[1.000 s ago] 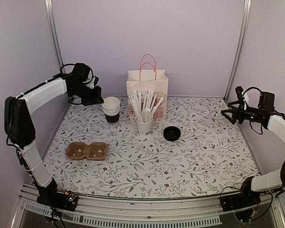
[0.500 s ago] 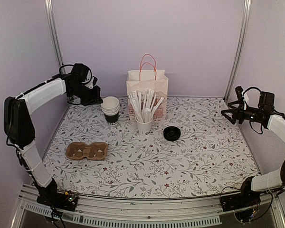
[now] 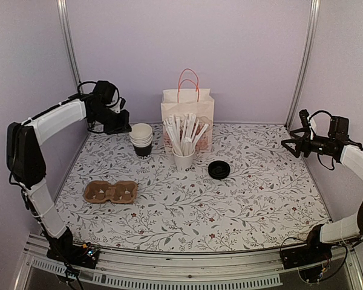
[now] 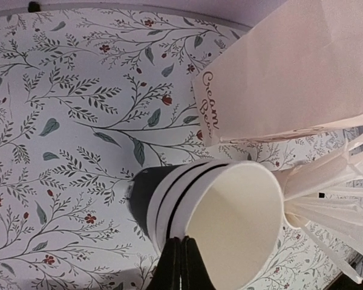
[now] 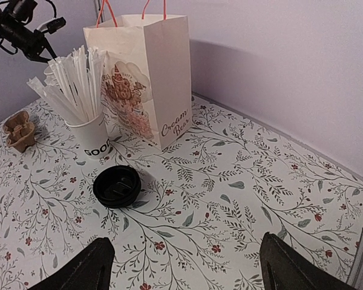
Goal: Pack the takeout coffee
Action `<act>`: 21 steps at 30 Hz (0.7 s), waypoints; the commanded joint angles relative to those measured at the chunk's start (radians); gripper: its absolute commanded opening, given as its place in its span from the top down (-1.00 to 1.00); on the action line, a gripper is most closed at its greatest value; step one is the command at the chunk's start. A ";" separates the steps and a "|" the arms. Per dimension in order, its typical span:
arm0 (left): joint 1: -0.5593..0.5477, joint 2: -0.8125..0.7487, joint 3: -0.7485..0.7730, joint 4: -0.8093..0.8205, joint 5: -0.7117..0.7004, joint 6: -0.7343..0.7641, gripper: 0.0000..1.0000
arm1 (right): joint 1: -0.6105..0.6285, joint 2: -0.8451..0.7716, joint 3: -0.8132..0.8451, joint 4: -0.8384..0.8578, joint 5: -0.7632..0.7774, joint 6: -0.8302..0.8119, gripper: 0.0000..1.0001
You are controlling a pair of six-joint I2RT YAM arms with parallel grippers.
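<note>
No lidded dark cup shows in any view. A round black lid (image 3: 219, 169) lies alone on the table, also in the right wrist view (image 5: 117, 186). A stack of lidless white-rimmed dark cups (image 3: 141, 139) stands at the back left and fills the left wrist view (image 4: 212, 217). My left gripper (image 3: 124, 127) is just left of the stack. Its fingers (image 4: 181, 260) are pressed together with the top cup's thin rim between them. My right gripper (image 3: 285, 144) hangs wide open and empty at the far right (image 5: 181, 266).
A white paper bag (image 3: 187, 115) with orange handles stands at the back centre. A white cup of wrapped sticks (image 3: 184, 158) stands in front of it. A brown cardboard cup carrier (image 3: 111, 191) lies at the front left.
</note>
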 commanded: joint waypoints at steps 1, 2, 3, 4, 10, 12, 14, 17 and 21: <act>0.017 -0.008 -0.020 0.034 0.054 0.015 1.00 | 0.006 0.005 0.028 -0.013 -0.005 -0.009 -0.73; 0.033 -0.012 -0.049 0.067 0.150 -0.020 1.00 | 0.006 0.006 0.028 -0.013 -0.005 -0.010 -0.73; 0.025 -0.011 -0.033 0.052 0.073 -0.031 1.00 | 0.007 0.006 0.028 -0.015 -0.006 -0.010 -0.73; -0.035 0.001 0.015 -0.009 -0.149 -0.002 1.00 | 0.007 0.008 0.028 -0.014 -0.006 -0.009 -0.73; -0.033 0.001 0.029 -0.006 -0.207 0.013 1.00 | 0.007 0.012 0.032 -0.020 -0.005 -0.013 -0.73; 0.030 0.003 -0.011 0.037 0.083 -0.012 1.00 | 0.008 0.012 0.033 -0.022 -0.001 -0.015 -0.73; -0.002 -0.006 -0.029 0.038 -0.089 -0.021 1.00 | 0.008 0.011 0.031 -0.020 -0.002 -0.015 -0.73; 0.023 0.011 -0.034 0.076 0.169 -0.031 1.00 | 0.007 0.014 0.032 -0.023 -0.001 -0.016 -0.73; 0.025 -0.017 -0.091 0.143 0.266 -0.040 1.00 | 0.009 0.018 0.036 -0.028 0.000 -0.018 -0.73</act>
